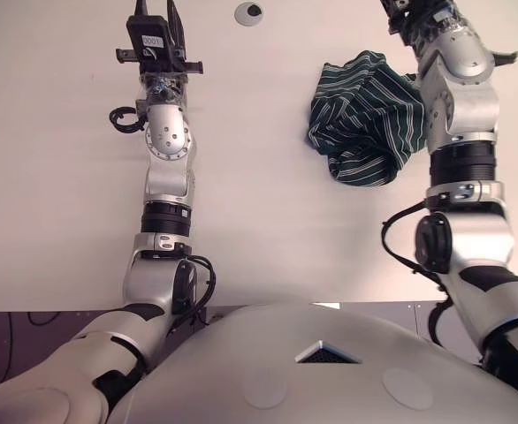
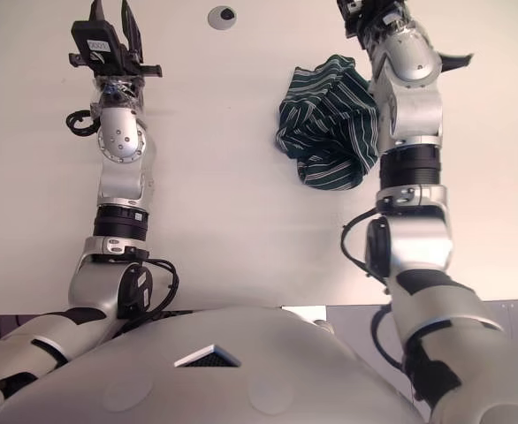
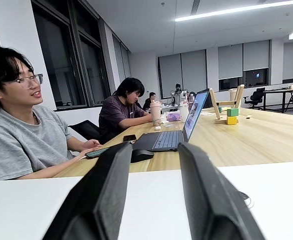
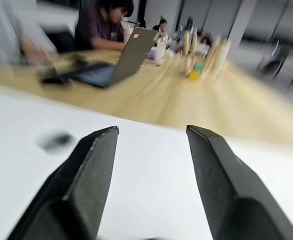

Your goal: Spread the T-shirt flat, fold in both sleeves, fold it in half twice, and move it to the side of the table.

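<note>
The T-shirt (image 1: 361, 119) is dark green with thin white stripes and lies crumpled in a heap on the white table (image 1: 259, 194), far right of centre. My right arm stretches along the heap's right edge. Past the shirt, by the table's far side, my right gripper (image 2: 365, 13) is open, and nothing lies between its fingers (image 4: 91, 170). My left gripper (image 2: 109, 13) is far to the left of the shirt, over bare table near the far side. It is open too, with only table top between its dark fingers (image 3: 101, 200).
A round cable hole (image 1: 248, 12) sits in the table top between the two grippers. Bare white surface runs from the shirt to the table's near edge (image 1: 64, 311). Beyond the far edge stands a wooden table with a laptop (image 3: 186, 125).
</note>
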Controlling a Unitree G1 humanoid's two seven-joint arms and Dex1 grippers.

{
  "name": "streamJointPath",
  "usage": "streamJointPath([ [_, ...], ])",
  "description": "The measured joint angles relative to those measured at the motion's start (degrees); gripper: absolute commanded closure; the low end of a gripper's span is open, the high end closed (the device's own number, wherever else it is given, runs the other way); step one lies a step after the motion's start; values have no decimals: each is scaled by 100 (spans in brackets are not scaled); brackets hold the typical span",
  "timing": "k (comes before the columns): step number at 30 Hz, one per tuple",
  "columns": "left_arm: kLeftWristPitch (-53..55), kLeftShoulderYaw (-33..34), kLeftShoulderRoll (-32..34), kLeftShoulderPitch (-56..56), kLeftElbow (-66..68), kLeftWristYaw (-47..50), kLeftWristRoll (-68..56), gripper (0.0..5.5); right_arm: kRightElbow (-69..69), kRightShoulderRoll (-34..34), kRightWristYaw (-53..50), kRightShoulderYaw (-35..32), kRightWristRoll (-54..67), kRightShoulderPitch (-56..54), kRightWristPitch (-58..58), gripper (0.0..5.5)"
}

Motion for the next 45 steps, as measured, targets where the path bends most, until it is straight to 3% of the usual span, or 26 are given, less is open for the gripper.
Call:
streamJointPath([
  [4, 0, -21, -10, -10, -1, -8, 1, 388, -351, -231, 23, 496, -604, 167, -273, 302],
  [6, 1, -38, -8, -14, -5, -12, 0, 388, -507, -895, -13, 920, -1457, 457, -609, 302],
  [8, 3, -6, 31, -7, -11, -14, -7, 388, -514, -2032, -48, 1199, -2422, 966, -902, 302],
  [12, 9, 0, 16, 19, -70, -21, -20, 388, -674, -2705, 787, 1466, -2628, 1774, -393, 302],
  [15, 28, 18, 37, 38, -86, -33, -29, 388, -910, -2521, 1389, 2000, -2625, 2041, -41, 302],
  [18, 70, -1, 52, 69, -205, -419, -222, 388, -667, -1533, 1465, 2355, -2473, 1662, -380, 302],
  [20, 91, -55, 185, 108, -352, -1028, -527, 388, 197, -722, 1341, 2477, -2335, 1173, -940, 302],
  [24, 314, -191, 467, 400, -814, -2161, -1038, 388, 2125, -5, 670, 2707, -2623, 236, -2299, 302],
  [28, 828, -343, 1309, 724, -1715, -3330, -1232, 388, 3045, 21, 101, 2555, -2736, -286, -3221, 302],
  [31, 1156, -507, 2455, 1203, -2629, -4566, -1246, 388, 2982, -46, 133, 2198, -2482, -449, -3798, 302],
  [35, 1443, -961, 3436, 2182, -3761, -5748, -1224, 388, 2690, -310, 256, 1906, -2290, -350, -3933, 302],
  [39, 1191, -1506, 3806, 2622, -3835, -5763, -54, 388, 2467, -432, 335, 1808, -2263, 5, -3849, 302],
  [45, 1002, -1687, 3880, 2631, -3484, -5511, 766, 388, 2349, -433, 373, 1797, -2229, 102, -3664, 302],
])
